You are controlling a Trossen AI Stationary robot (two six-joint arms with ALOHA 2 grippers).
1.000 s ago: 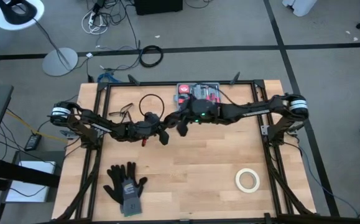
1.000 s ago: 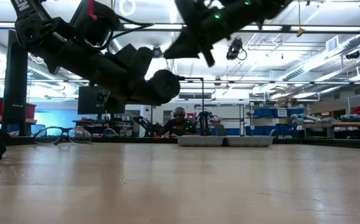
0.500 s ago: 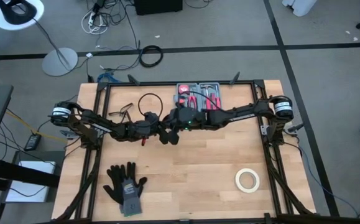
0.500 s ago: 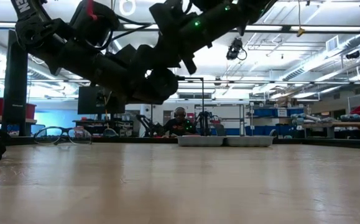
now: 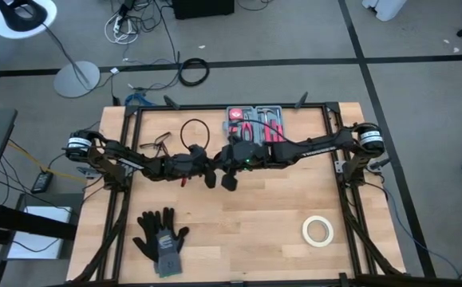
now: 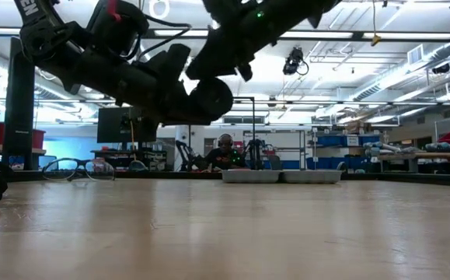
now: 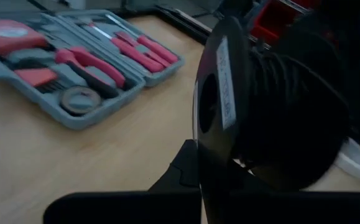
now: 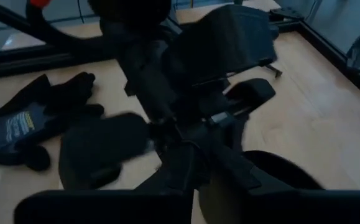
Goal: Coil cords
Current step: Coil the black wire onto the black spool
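Seemingly touching mid-table: left end effector (image 5: 210, 177), right end effector (image 5: 229, 180).

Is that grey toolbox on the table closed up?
No. The grey tool case lies open on the table, with its red-handled tools and a round tape measure showing inside.

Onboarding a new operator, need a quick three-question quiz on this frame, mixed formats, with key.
1. True or false: the white tape roll lies inside the tool case.
2. The gloves lie on which arm's side? A left, B right.
3. Fill in: the left claw and right claw meet above the ____ of the table.
Key: 1 false; 2 A; 3 middle.
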